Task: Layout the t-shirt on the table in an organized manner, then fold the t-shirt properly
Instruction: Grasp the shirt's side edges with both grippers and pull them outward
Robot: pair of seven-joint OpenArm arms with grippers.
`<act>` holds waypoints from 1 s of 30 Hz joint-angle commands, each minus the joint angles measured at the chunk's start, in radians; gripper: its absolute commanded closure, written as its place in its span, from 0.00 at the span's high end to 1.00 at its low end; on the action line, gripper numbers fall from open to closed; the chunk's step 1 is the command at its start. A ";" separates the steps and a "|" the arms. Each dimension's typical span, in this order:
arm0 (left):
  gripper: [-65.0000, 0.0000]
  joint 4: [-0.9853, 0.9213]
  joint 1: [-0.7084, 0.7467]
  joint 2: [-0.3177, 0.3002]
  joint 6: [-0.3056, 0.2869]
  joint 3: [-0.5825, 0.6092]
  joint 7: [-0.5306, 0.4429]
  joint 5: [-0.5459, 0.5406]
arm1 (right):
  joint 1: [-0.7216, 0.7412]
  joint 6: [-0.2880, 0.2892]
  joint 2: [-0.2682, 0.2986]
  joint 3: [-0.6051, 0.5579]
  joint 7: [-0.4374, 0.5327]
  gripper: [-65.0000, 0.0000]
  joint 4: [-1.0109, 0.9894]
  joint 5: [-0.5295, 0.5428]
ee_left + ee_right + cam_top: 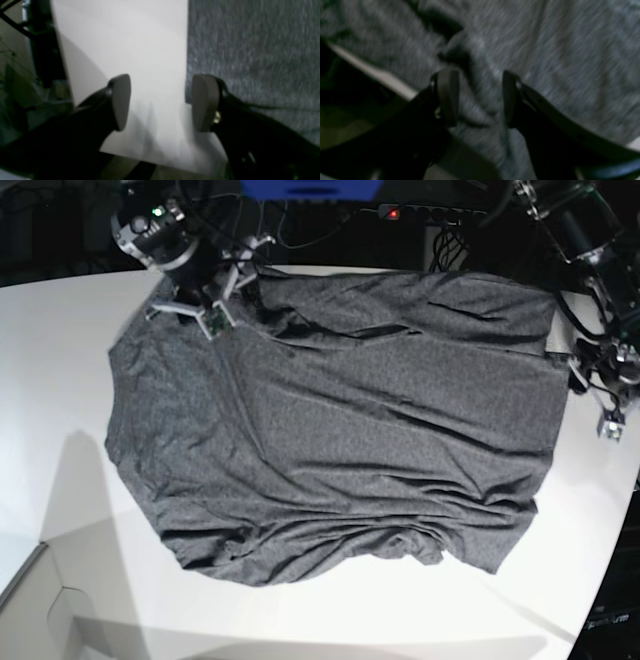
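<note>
Two arms are working at opposite ends of one garment; the t-shirt (340, 430), dark heather-grey and creased, is lying spread across most of the white worktop (60, 380), its folds gathering along the near hem and near the far edge; in the base view the cloth is reaching from the arm on the left of the picture almost to the arm on the right. The left gripper (161, 102) is hovering with its jaws spread wide; between them the wrist view is showing bare white worktop, and the straight edge of the t-shirt (252, 50) is lying just beside the right-hand pad (205, 102); nothing is sitting between the pads; in the base view this left gripper (605, 395) is standing at the shirt's edge on the picture's right. The right gripper (480, 97) is sitting over bunched grey fabric near the worktop's rim; its jaws are standing apart with a ridge of the t-shirt (545, 50) running between them; the blurred view is not showing either pad pressing the cloth; in the base view the right gripper (210, 305) is hovering well above the far left corner of the shirt.
</note>
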 commanded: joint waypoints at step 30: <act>0.58 -0.297 -0.258 0.084 0.003 0.043 -0.026 0.001 | 1.271 -0.007 0.083 0.042 0.336 0.00 -1.433 0.002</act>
